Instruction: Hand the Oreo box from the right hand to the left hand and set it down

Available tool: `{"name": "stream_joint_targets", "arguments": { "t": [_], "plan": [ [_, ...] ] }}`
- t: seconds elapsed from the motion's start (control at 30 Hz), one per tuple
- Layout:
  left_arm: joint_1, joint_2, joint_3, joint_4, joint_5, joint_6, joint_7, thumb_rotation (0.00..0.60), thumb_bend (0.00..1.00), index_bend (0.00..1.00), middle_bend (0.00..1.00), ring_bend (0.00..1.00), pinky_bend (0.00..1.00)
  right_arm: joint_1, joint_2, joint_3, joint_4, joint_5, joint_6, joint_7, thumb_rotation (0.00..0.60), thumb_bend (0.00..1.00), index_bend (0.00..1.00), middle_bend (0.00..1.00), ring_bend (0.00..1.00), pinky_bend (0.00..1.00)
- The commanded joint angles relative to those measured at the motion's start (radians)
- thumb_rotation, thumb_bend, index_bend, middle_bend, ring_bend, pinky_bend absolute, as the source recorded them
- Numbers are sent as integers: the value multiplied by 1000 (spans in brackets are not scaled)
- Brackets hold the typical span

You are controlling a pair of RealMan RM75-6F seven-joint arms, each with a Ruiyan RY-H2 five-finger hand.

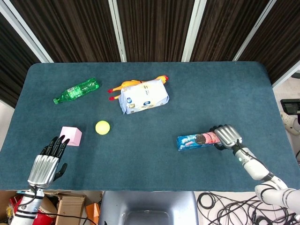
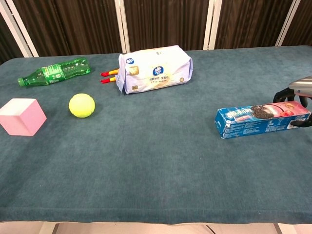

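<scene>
The blue Oreo box (image 1: 197,140) lies lengthwise on the teal table (image 1: 154,164), right of centre. In the chest view the Oreo box (image 2: 261,119) reaches to the right border. My right hand (image 1: 226,136) wraps its fingers over the box's right, pink end; in the chest view only the right hand's (image 2: 298,90) dark fingers and silver back show at the frame edge. My left hand (image 1: 47,161) hovers at the table's near left corner, palm down, fingers spread, holding nothing. It is far from the box and absent from the chest view.
A pink cube (image 1: 71,136) and a yellow ball (image 1: 102,127) sit near the left hand. A green bottle (image 1: 76,91) lies at the far left. A white wipes pack (image 1: 144,96) rests against a rubber chicken (image 1: 136,83) at the back centre.
</scene>
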Motion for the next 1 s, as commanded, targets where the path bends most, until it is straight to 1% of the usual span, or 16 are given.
{"name": "stream_joint_targets", "arguments": {
  "t": [0.03, 0.07, 0.1, 0.2, 0.23, 0.27, 0.33, 0.37, 0.57, 0.63, 0.77, 0.97, 1.0],
  "plan": [
    [2, 1, 2, 2, 0, 0, 1, 600, 357, 0, 38, 13, 292, -4, -18, 2, 22, -4, 17, -6, 600, 367, 543, 447, 425, 534],
    [3, 1, 2, 2, -1, 1, 0, 600, 358, 0, 38, 13, 292, -5, -24, 3, 30, -5, 20, -3, 600, 403, 565, 465, 443, 548],
    [4, 3, 2, 2, -3, 2, -2, 600, 357, 0, 38, 13, 292, -6, -33, 4, 41, -6, 24, 4, 600, 461, 593, 486, 463, 563],
    [5, 4, -1, 2, -6, 4, -6, 600, 357, 0, 39, 13, 292, -11, -52, 6, 68, -24, 52, 27, 600, 730, 730, 557, 529, 614],
    [4, 5, -1, 1, -6, 3, -6, 600, 358, 0, 38, 13, 292, -14, -57, 6, 75, -34, 70, 39, 600, 791, 761, 570, 543, 623],
    [4, 6, -1, 1, -6, 2, -5, 600, 358, 0, 39, 13, 292, -18, -58, 7, 76, -44, 86, 58, 600, 872, 791, 584, 557, 630],
    [2, 6, 0, -1, -4, 0, -3, 600, 358, 0, 38, 12, 293, -23, -50, 10, 63, -60, 115, 91, 600, 966, 801, 597, 580, 641],
    [0, 6, 0, -2, -3, -2, -3, 600, 357, 0, 38, 12, 293, -26, -41, 11, 50, -73, 139, 111, 600, 990, 801, 601, 592, 648],
    [-8, 3, 3, -15, 6, -15, 7, 600, 358, 0, 38, 13, 294, -37, 21, 28, -51, -157, 287, 144, 600, 1000, 800, 620, 615, 655],
    [-12, 2, 4, -23, 10, -20, 11, 600, 357, 0, 39, 13, 294, -30, 48, 34, -98, -176, 306, 138, 600, 1000, 800, 621, 615, 655],
    [-30, 15, 15, -70, 38, -46, -14, 600, 357, 0, 40, 14, 296, 1, 105, 54, -221, -192, 296, 98, 600, 1000, 800, 622, 616, 655],
    [-50, 31, 20, -116, 71, -65, -31, 600, 355, 0, 41, 16, 306, 29, 125, 72, -298, -181, 263, 44, 600, 1000, 799, 622, 616, 655],
    [-66, 27, 17, -151, 101, -72, -42, 600, 356, 0, 44, 19, 310, 56, 115, 85, -332, -180, 236, 16, 600, 1000, 799, 622, 616, 655]
  ]
}}
